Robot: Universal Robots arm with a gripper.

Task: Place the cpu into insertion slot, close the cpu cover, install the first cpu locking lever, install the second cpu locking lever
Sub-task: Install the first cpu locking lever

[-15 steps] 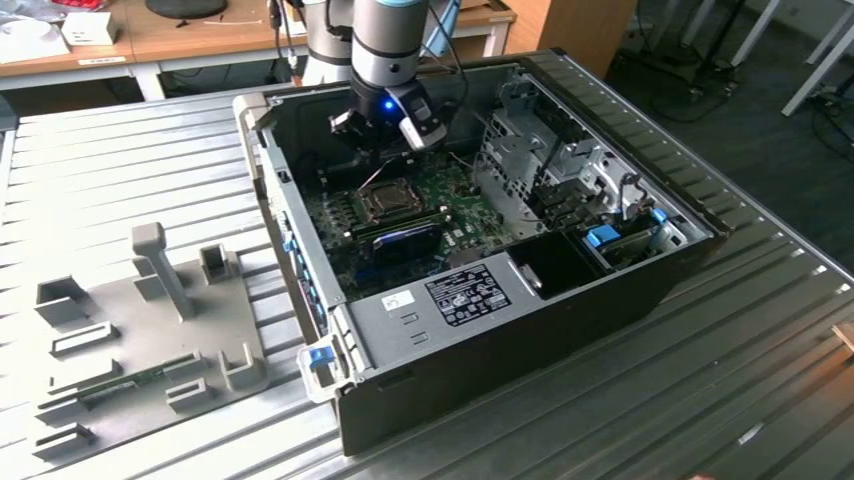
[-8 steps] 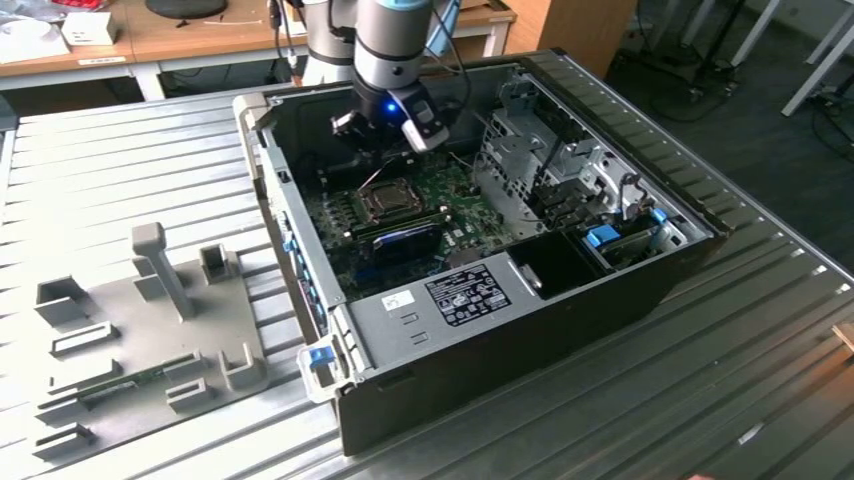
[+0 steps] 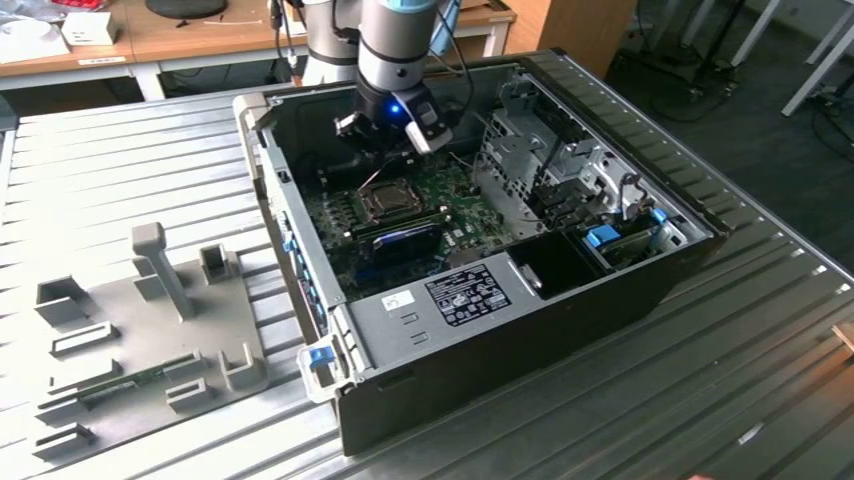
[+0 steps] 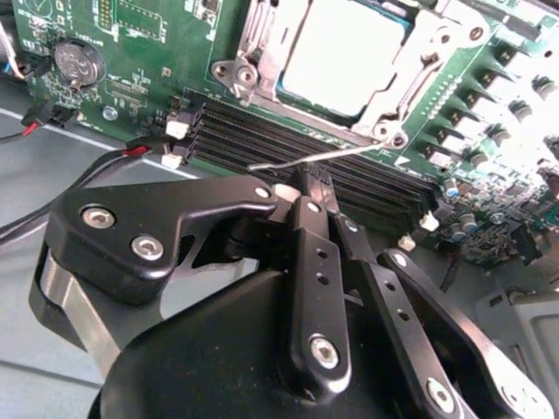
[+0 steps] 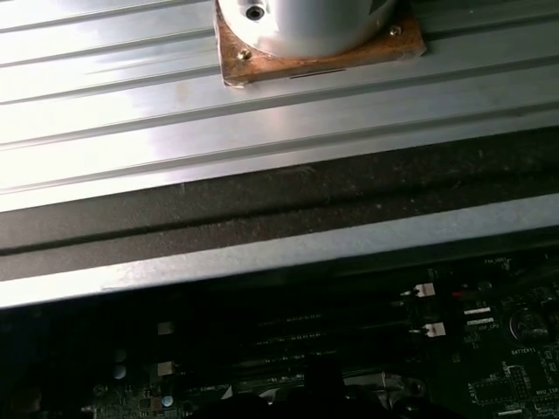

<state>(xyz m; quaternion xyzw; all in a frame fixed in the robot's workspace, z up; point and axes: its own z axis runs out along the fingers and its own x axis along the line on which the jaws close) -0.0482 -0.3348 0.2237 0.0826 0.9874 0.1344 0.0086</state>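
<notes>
The cpu [image 4: 345, 57] sits in the insertion slot [image 4: 229, 72], with the cpu cover [image 4: 441, 52] lying down around it. 1 thin wire locking lever [image 4: 358, 148] slants free beside the socket, above the black memory slots [image 4: 253, 140]. The gripper [image 4: 312, 182] has its 2 fingers drawn together, tip right at that wire; whether it pinches it I cannot tell. The risk, I judge: the springy lever slips off the narrow tip, and the tip strikes the memory slots.

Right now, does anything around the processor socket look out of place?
One thin locking lever stands unlatched: it juts from the cpu cover across the black memory slots, right at the gripper tip. The cpu sits under the cover.
</notes>
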